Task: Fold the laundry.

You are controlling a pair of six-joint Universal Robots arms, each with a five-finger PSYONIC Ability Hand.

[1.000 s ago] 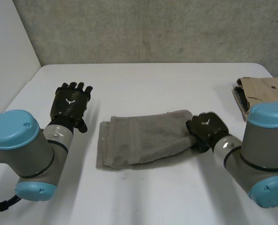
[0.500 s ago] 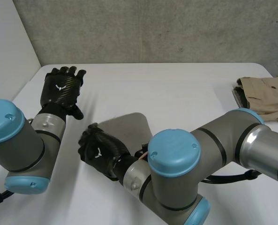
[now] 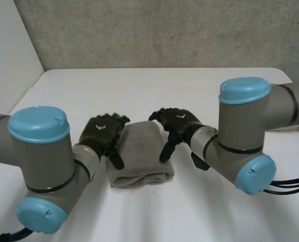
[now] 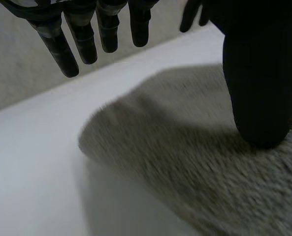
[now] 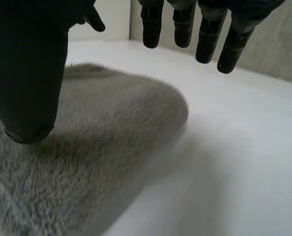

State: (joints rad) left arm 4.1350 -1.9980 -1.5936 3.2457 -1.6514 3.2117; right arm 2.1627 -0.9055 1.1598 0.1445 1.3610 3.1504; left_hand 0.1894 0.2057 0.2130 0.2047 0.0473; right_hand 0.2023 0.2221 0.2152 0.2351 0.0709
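Head view: the folded towel (image 3: 139, 154) lies on the table (image 3: 139, 85). My left hand (image 3: 101, 132) sits at its left edge and my right hand (image 3: 177, 122) at its right, both relaxed wide, thumbs down, probably flattening the fold.

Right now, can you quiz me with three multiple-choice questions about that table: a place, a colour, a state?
1. Where does the towel lie? A. Between the left hand and the right hand. B. Draped over an arm. C. On the floor.
2. What colour is the towel? A. Red. B. Grey. C. Yellow.
3. How are the hands? A. Both clenched in fists. B. One lifting the towel. C. Both open.
Answers: 1 A, a hand sits at each side; 2 B, grey on the white table; 3 C, their fingers are straight.
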